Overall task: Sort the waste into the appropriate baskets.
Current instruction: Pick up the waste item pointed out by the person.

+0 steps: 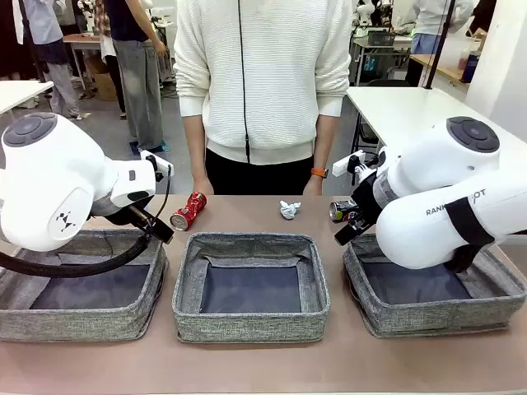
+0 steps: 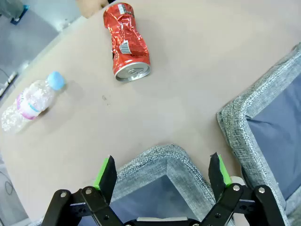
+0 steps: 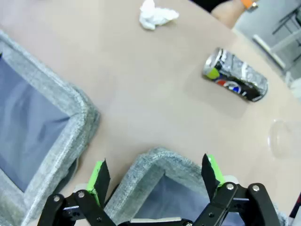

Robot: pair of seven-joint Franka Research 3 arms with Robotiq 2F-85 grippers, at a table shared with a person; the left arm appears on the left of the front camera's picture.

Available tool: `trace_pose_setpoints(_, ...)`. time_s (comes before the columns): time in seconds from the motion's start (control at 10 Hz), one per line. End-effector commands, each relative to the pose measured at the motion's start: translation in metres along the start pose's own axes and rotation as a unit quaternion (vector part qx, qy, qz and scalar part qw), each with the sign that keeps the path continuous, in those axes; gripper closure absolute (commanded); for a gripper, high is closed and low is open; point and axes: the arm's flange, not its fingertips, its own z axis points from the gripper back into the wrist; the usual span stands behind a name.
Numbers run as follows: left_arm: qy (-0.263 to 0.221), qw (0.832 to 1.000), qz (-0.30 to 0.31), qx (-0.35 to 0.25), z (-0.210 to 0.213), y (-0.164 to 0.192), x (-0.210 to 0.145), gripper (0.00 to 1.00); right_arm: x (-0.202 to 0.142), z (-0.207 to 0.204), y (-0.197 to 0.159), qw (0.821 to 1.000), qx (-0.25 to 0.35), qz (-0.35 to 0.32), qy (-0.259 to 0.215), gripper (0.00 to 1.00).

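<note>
Left gripper (image 2: 162, 170): open, empty, left of the middle basket (image 1: 247, 240).
Right gripper (image 3: 155, 172): open, empty.
Red can (image 2: 128, 42): on the counter (image 2: 197, 70), beyond that basket's far-left corner.
Your grasp: straddle its crushed waist, seemingly its narrowest part.

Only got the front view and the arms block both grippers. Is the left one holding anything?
Observer: No, the left gripper is open and empty, above a corner of the left basket.
Operator: Any waste hidden behind that arm?
Observer: Yes, a clear bottle with a blue cap lies on the table, off to one side of the red can.
Operator: And the right side?
Observer: The right gripper is open and empty, over a corner of the right basket.
</note>
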Motion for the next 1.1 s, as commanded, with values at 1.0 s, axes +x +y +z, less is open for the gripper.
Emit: trace_pose_setpoints(1.0, 0.0, 1.0, 0.0, 0.0, 0.0, 0.0001, 0.0, 0.0, 0.0, 0.0, 0.0001, 1.0, 0.0, 0.0, 0.0, 0.0)
